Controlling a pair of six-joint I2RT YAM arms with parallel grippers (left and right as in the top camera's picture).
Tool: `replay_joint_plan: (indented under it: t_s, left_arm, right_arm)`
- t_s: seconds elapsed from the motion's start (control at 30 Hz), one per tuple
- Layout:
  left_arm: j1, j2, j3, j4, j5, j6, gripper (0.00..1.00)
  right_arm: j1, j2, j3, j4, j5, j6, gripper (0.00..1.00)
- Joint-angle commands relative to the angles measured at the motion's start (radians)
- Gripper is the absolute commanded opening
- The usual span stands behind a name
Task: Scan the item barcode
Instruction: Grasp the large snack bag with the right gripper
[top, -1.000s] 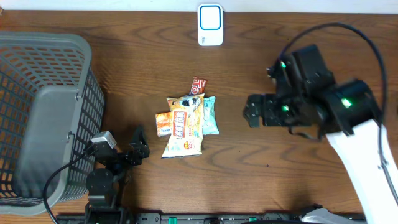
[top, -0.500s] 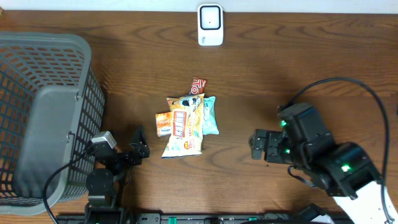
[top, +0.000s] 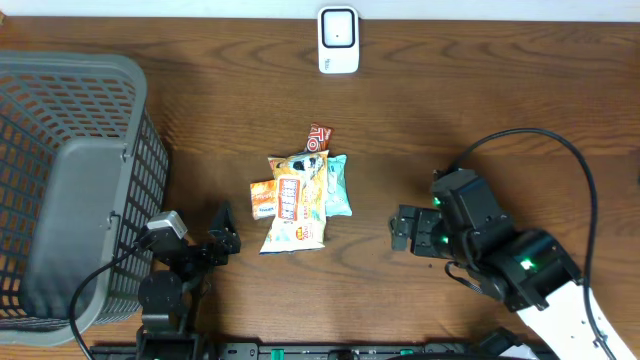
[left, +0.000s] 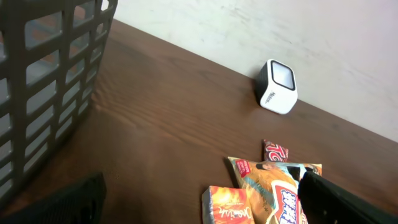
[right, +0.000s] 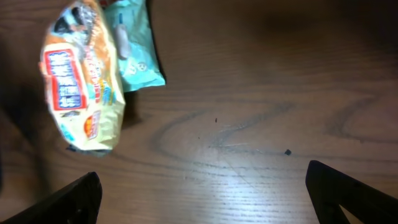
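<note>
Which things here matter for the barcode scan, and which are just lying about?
For the job:
- white scanner
- yellow snack bag, teal packet, orange box, red packet: any could be the item
- right tool and left tool, both open

Lying about:
- gray basket, probably not needed for scanning
- wooden table, just the surface

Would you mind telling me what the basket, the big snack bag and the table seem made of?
Basket: likely matte grey moulded plastic, given its uniform lattice walls. Big snack bag: glossy printed plastic film, crinkled and glinting. Table: wood or wood-look laminate; dark grain, slight sheen.
</note>
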Motion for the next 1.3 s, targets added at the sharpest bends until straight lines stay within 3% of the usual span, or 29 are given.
replay_joint_plan:
  t_s: [0.0,0.37,0.83,1.27]
  left_arm:
    - [0.005,0.0,-0.018,-0.032,0.01,-0.009,0.98]
    - [0.005,0.0,-0.018,-0.032,0.01,-0.009,0.98]
    - [0.005,0.0,-0.018,-0.032,0.01,-0.009,0.98]
    - [0.005,0.0,-0.018,-0.032,0.01,-0.009,0.98]
  right_arm:
    - [0.023,0.039,-0.059,0.042,0.007,0.041,0.99]
    - [0.121,0.145,-0.102,0.169,0.017,0.051,0.99]
    - [0.127,0.311,-0.102,0.243,0.032,0.051,0.99]
    - [0.126,0.563,-0.077,0.601,-0.045,-0.009,0.99]
